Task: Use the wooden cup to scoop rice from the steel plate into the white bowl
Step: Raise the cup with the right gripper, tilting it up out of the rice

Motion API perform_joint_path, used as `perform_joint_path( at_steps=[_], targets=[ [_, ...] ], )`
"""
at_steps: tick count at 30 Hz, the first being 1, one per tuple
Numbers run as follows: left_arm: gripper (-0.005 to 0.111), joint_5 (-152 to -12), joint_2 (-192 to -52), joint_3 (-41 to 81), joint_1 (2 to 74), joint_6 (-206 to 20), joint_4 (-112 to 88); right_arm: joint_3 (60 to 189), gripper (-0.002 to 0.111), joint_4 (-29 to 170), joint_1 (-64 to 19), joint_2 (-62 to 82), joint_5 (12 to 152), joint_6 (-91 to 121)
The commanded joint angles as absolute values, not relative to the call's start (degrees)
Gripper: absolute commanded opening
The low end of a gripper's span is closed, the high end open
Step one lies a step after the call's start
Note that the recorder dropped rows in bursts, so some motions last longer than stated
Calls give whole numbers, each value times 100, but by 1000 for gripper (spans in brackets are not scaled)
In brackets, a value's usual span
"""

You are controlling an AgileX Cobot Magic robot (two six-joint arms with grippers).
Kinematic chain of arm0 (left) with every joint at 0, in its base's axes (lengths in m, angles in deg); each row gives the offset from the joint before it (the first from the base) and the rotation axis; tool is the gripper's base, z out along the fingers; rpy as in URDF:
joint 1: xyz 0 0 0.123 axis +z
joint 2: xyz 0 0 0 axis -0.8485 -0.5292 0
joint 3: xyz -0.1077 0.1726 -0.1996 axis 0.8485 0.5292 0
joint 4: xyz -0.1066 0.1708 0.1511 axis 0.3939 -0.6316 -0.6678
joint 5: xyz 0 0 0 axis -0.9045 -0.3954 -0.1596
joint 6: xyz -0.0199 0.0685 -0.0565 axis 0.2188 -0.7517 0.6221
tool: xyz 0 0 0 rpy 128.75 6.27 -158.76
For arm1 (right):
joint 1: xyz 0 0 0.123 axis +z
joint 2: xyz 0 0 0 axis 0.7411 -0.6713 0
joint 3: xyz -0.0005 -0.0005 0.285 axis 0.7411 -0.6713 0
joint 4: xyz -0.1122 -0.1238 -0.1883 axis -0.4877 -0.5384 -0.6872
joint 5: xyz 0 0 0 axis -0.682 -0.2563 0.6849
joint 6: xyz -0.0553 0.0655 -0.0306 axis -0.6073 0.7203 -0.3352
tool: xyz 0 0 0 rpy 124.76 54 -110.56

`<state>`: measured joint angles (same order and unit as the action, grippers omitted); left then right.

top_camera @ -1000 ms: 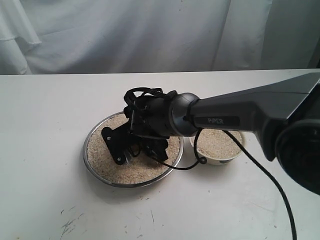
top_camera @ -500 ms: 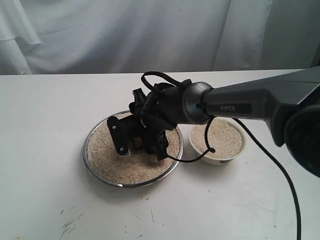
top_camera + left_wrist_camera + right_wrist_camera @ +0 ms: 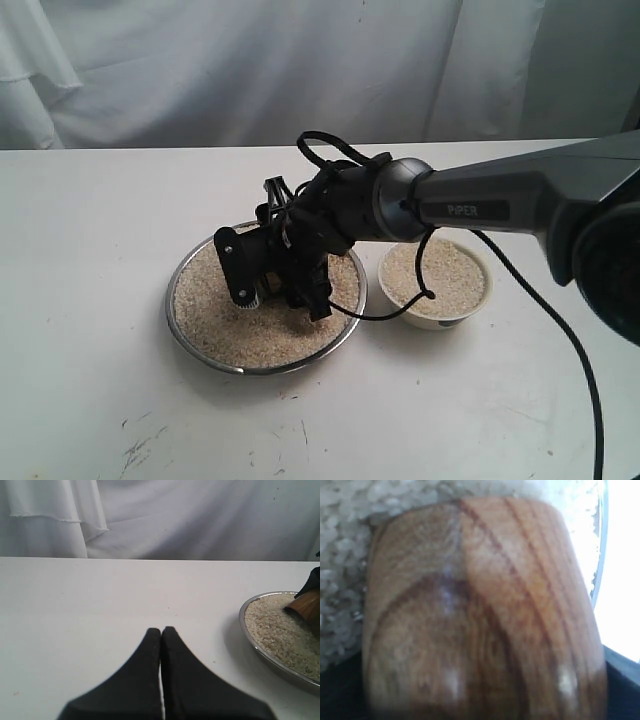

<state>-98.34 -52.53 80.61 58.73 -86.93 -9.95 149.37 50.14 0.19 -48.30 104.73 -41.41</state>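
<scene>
Two arms, only one over the work. Right gripper (image 3: 274, 288) sits over the middle of the steel plate (image 3: 172, 302), low above the rice (image 3: 215, 322), with its fingers clamped on either side of the wooden cup (image 3: 480, 615). In the right wrist view the cup's grained side wall fills nearly the whole picture, with rice touching its far end. The mouth is hidden, so I cannot tell whether there is any fill inside. The left wrist view catches a slice of the cup (image 3: 305, 607) tilted, with its lower edge down at the grain surface inside the plate rim (image 3: 242, 617).

Rice covers the plate floor almost to the rim (image 3: 280, 635).

The white bowl (image 3: 440, 320) stands just beside the plate on the side nearer the right arm's base, close to the rim. I can't confirm whether they touch. The bowl already holds rice to near its lip. A black cable (image 3: 375, 315) loops down from the right wrist over the gap between plate and bowl.

Left gripper (image 3: 161, 632) is well apart from the plate, over bare white table (image 3: 75, 595) on the side away from the bowl. Its jaws are together with tips touching and nothing between them. It is out of frame in the exterior view.
</scene>
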Motion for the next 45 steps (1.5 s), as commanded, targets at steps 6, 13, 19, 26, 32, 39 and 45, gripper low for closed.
perform_joint_path(
  at_steps=[6, 13, 19, 26, 32, 39, 45],
  targets=[
    [0, -9798, -5224, 8087, 5864, -8675, -991, 14875, 0, 5337, 8, -5142, 10584, -4137],
    [0, -9798, -5224, 8087, 5864, -8675, -991, 14875, 0, 5559, 8, -5055, 10754, -4209],
    [0, -9798, -5224, 8087, 5864, -8675, -991, 14875, 0, 7052, -89, -5044, 10968, -5460],
    [0, -9798, -5224, 8087, 5864, -8675, -991, 14875, 0, 7447, -222, -5007, 10924, -5640],
    [0, -9798, -5224, 8087, 5864, -8675, -991, 14875, 0, 7510, -350, -5007, 10964, -5665],
    [0, -9798, -5224, 8087, 5864, -8675, -991, 14875, 0, 8866, -454, -4906, 11079, -6725],
    [0, -9798, -5224, 8087, 5864, -8675, -991, 14875, 0, 10181, -634, -4906, 11247, -7501]
  ],
)
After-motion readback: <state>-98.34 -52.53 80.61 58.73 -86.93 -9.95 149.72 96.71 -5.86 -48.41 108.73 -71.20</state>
